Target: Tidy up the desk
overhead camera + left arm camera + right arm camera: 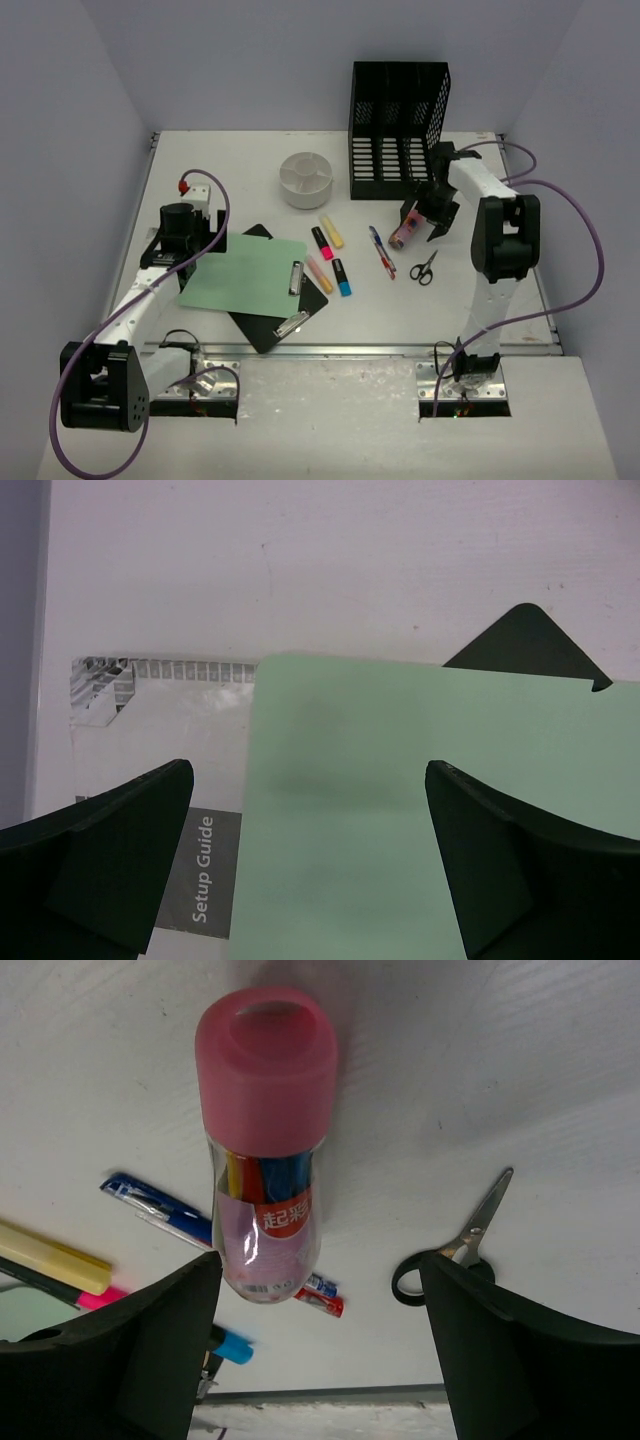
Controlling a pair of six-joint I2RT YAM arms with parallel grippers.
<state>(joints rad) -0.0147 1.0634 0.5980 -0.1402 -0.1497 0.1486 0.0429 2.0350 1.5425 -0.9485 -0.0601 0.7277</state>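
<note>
Along the near edge runs the silver rail (400, 350) of the desk (400, 315), the white top that both arms stand at and that carries everything else. Just past the rail, to the right of the left gripper (308, 780), a black clipboard (290, 325) lies flat with a green clipboard (245, 275) across it.

The left gripper hangs over the green clipboard's left edge, its jaws wide apart with nothing between them. Below it, a booklet (150, 730) marked "Setup Guide" pokes out from under the green clipboard. A black corner of the lower clipboard shows ahead of the fingers.

Between the two grippers lie four highlighters (341, 277), close together, and a pair of pens (382, 252) nearer the right gripper (320, 1265). Small scissors (424, 268) lie on the near side of that gripper.

The right gripper is spread wide too. A clear bottle (265, 1110) with a pink cap, coloured pens inside, reaches out from between its fingers, closer to the one on the left of the wrist view. I cannot tell whether that finger touches it.

Farther back, left of the right gripper, sits a round white cup (306, 180). Just behind the gripper stands a black mesh rack (398, 125).
</note>
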